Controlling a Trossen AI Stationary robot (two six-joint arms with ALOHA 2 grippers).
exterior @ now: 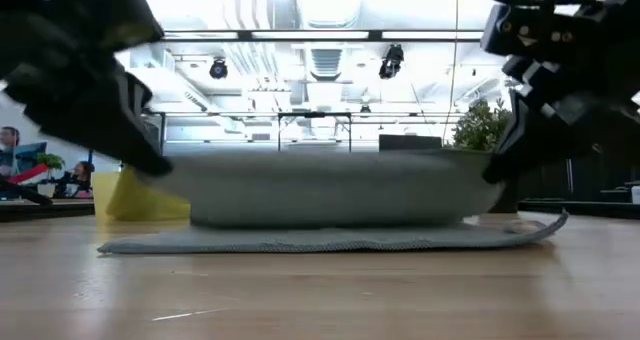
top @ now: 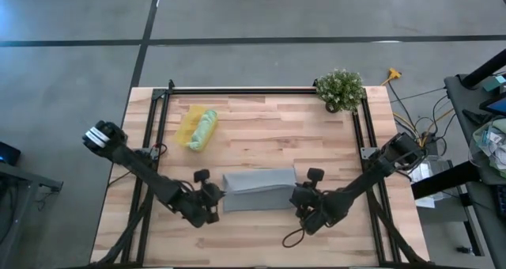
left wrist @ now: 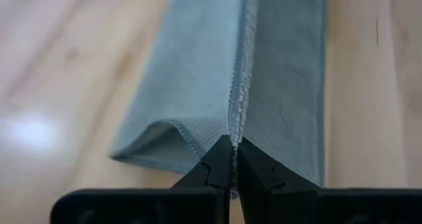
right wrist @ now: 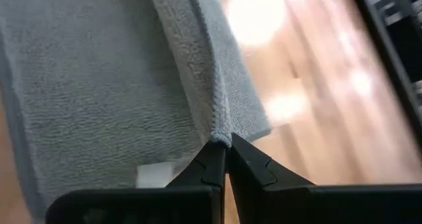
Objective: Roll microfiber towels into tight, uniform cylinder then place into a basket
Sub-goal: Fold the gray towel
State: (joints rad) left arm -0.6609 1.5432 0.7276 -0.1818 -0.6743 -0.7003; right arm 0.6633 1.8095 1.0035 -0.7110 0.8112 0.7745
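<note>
The grey-blue microfiber towel (top: 259, 188) lies mid-table, folded over itself. Its lower layer (exterior: 330, 240) rests flat on the wood, and an upper fold (exterior: 330, 185) is held up between my two grippers. My left gripper (top: 220, 195) is shut on the towel's left end and my right gripper (top: 299, 195) on its right end. A light green towel (top: 205, 130) lies rolled in the yellow basket (top: 188, 125) at the far left. My left gripper pinches the towel's stitched hem (left wrist: 233, 128) at its left end between both fingertips, slanting down from the table's left. The held edge is raised off the lower layer and runs straight away toward the other gripper. My right gripper pinches the stitched hem (right wrist: 221, 133) at the towel's right end between its two fingertips, slanting down from the table's right. The hem is raised there, and the cloth below it lies spread on the table.
A small potted plant (top: 340, 89) stands at the far right corner. A black cable loop (top: 294, 237) lies near the front edge under the right arm. Black frame rails (top: 237, 89) run along the table's far, left and right sides.
</note>
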